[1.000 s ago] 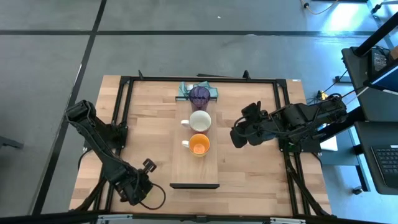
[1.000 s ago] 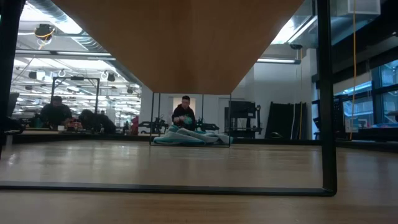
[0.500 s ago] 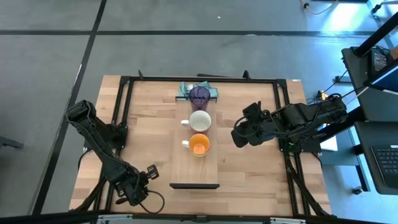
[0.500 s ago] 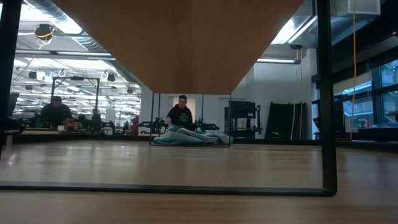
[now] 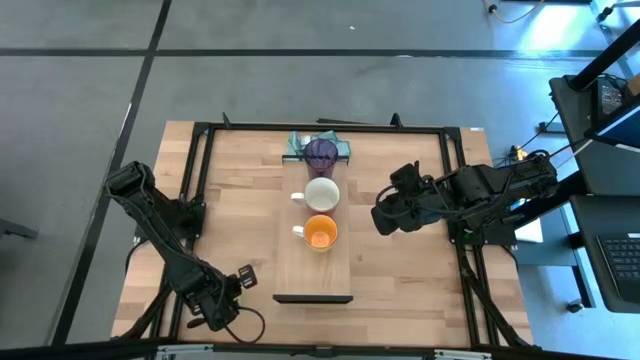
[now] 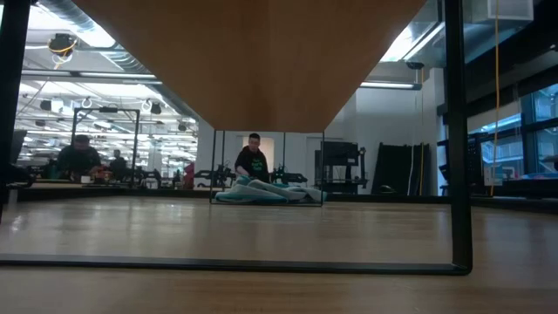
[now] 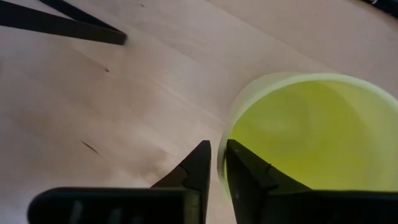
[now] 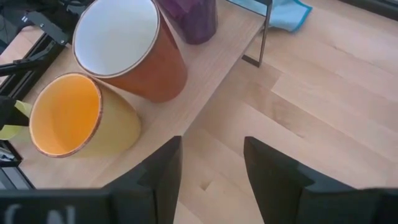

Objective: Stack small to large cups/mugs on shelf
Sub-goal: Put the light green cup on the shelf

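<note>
The pale wooden shelf [image 5: 300,265] lies down the table's middle, its dark strip at the near end. On it stand the purple tumbler [image 5: 321,155], the red mug with a white inside [image 5: 322,193] and the orange mug [image 5: 320,233], in a row from far to near. All three also show in the right wrist view, the orange mug [image 8: 81,121] nearest. My left gripper [image 5: 225,298], at the near left, is opening at the yellow-green mug [image 7: 311,134], which the arm hides in the high view. My right gripper [image 5: 380,218] is open and empty, right of the shelf. My left gripper is at the yellow-green mug's rim [image 7: 225,134], one finger [image 7: 245,171] inside the mug and one finger [image 7: 198,165] outside, with the wall between them. The fingers slant down at it from above. Whether the mug stands on the table, I cannot tell.
A teal cloth [image 5: 340,147] lies at the shelf's far end behind the tumbler. A black frame [image 5: 200,180] runs around the tabletop. Bare wood lies on both sides of the shelf. People [image 6: 253,161] show in the room beyond the table.
My left gripper has turned a little and shifted slightly toward the table's near edge, then kept still. It was shut and is now opening.
</note>
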Available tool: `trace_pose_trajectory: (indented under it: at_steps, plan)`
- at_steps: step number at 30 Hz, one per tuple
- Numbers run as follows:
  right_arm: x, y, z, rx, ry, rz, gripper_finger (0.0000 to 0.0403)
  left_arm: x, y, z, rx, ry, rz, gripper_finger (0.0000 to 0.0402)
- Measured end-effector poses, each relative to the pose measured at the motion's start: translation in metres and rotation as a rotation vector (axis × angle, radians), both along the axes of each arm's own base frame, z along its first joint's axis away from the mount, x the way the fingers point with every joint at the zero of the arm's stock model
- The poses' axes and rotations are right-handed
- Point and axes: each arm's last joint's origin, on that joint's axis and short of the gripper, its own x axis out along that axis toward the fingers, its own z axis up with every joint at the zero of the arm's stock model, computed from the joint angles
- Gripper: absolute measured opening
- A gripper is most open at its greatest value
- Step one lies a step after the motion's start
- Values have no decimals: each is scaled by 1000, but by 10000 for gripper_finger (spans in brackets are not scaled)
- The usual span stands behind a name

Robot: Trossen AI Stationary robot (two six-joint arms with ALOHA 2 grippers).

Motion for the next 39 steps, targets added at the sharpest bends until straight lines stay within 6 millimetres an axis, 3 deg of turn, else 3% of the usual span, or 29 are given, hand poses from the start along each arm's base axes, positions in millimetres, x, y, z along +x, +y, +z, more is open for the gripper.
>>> trace_pose_trajectory:
  at_steps: [9, 15, 19, 26, 30, 39]
  plan:
    - [0, 0, 0, -2, 2, 5, 174, 1, 1, 8, 31, -17, 29, 56]
    - [-1, 0, 0, -12, 15, 13, 174, 3, -2, 26, -15, -15, 189, 61]
    - [-1, 0, -1, -15, 18, 17, 174, 2, 2, 36, -74, 37, 515, 58]
    - [-1, 0, -1, -18, 20, 19, 174, 2, 7, 40, -229, 98, 1369, 62]
    - [-1, 0, -1, -24, 23, 28, 174, 0, 6, 40, -301, 152, 1773, 64]
    - [-1, 0, 0, -45, 33, 61, 174, -24, -4, 40, -292, 140, 2236, 60]
